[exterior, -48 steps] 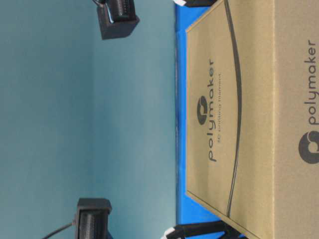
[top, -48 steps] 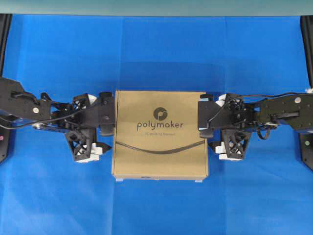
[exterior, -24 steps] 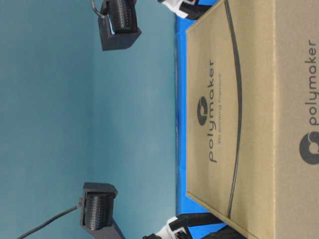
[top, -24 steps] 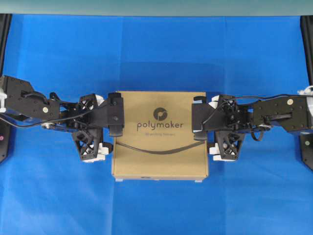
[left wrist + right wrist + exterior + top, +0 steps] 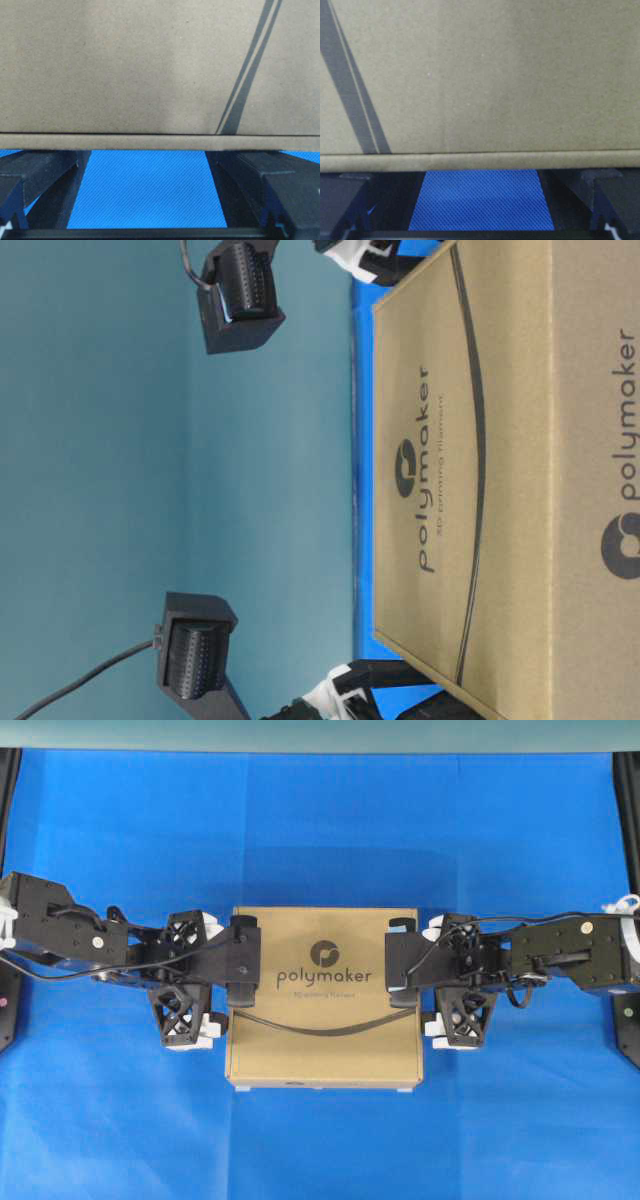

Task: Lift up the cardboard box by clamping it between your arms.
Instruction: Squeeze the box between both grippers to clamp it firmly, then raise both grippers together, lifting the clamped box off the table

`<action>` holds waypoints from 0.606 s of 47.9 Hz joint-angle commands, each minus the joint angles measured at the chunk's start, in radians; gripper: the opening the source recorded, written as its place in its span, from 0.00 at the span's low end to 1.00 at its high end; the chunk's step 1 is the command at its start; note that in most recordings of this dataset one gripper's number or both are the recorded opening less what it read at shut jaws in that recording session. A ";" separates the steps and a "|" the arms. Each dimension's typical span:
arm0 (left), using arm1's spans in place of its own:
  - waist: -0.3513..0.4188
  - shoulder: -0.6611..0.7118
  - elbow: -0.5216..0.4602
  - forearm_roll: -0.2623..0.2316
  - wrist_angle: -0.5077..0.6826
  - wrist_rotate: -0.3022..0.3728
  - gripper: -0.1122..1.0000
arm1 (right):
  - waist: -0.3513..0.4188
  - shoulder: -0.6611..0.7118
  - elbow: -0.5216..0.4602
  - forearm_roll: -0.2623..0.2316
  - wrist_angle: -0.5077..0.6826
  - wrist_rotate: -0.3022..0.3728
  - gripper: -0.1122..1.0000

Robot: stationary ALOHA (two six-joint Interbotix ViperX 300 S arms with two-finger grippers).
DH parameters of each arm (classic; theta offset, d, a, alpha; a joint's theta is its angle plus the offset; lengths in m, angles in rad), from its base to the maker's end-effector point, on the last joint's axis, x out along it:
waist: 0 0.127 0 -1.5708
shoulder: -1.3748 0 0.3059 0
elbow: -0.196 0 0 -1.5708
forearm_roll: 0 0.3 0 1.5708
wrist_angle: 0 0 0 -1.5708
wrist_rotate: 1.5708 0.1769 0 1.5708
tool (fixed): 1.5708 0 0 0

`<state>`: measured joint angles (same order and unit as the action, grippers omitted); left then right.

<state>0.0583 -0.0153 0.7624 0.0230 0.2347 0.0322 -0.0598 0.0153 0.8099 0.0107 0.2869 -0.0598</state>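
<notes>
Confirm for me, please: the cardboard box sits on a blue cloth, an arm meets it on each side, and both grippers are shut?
Not quite. Both wrist views show the left gripper and right gripper open, fingers spread wide against the cardboard box. The blue cloth and an arm on each side are right.

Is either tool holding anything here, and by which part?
Neither tool's jaws close on anything. The cardboard box sits clamped between the open left tool and right tool, pressed at its left and right side edges.
</notes>
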 commanded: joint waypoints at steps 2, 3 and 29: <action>0.008 -0.046 -0.052 0.000 0.018 -0.005 0.86 | 0.008 -0.055 -0.058 0.006 0.018 0.014 0.99; 0.009 -0.052 -0.055 0.000 0.028 -0.005 0.86 | 0.008 -0.063 -0.066 0.006 0.031 0.014 0.99; 0.023 -0.219 -0.247 0.000 0.371 -0.005 0.86 | 0.009 -0.236 -0.255 0.011 0.408 0.017 0.99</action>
<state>0.0660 -0.2010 0.5998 0.0276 0.6044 0.0322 -0.0598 -0.1749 0.6473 0.0153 0.6719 -0.0598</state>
